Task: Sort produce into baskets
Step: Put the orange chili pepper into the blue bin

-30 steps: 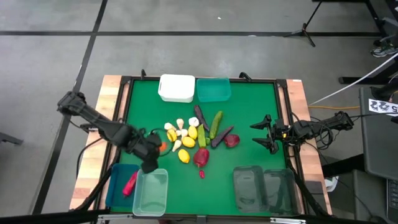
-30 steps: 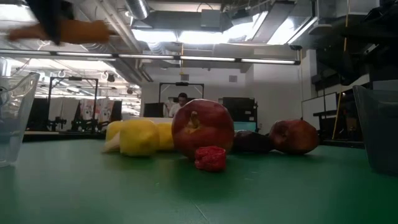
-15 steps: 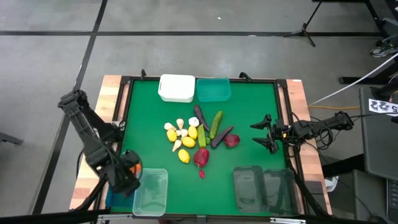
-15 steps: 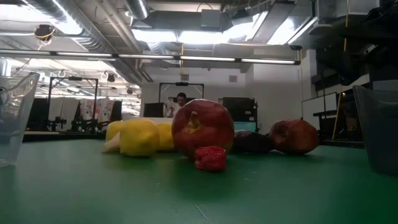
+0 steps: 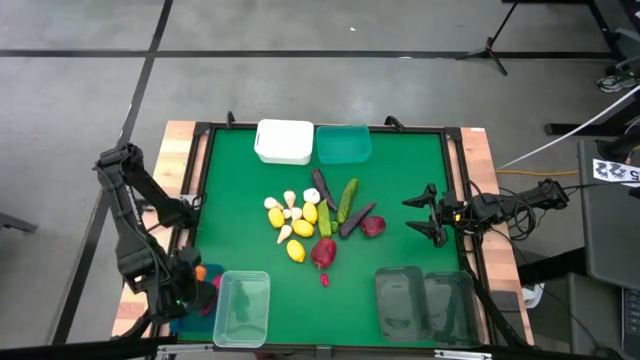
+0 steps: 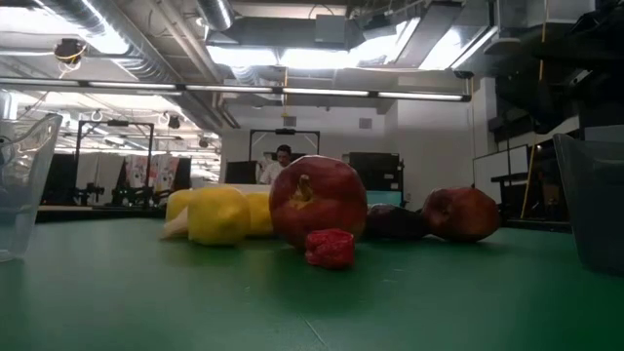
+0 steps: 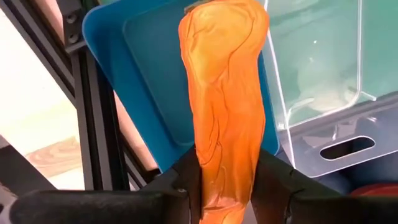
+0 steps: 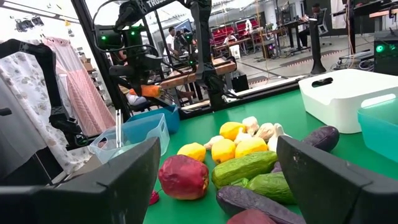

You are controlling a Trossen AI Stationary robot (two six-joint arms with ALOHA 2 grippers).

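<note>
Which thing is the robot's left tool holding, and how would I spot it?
Look at the blue bin at the green table's near left corner. Right above it, the left tool pinches a wrinkly orange carrot. It is the only orange piece, and it hangs away from the pile mid-table.

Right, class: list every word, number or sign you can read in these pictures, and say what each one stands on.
Nothing reads clearly.
White lettering on the left arm, right wrist view: cut off by the picture's edge, unreadable.
Black marks on a white tag, far right of the high view: too blurred to read.
Produce and bins: no markings visible.
</note>
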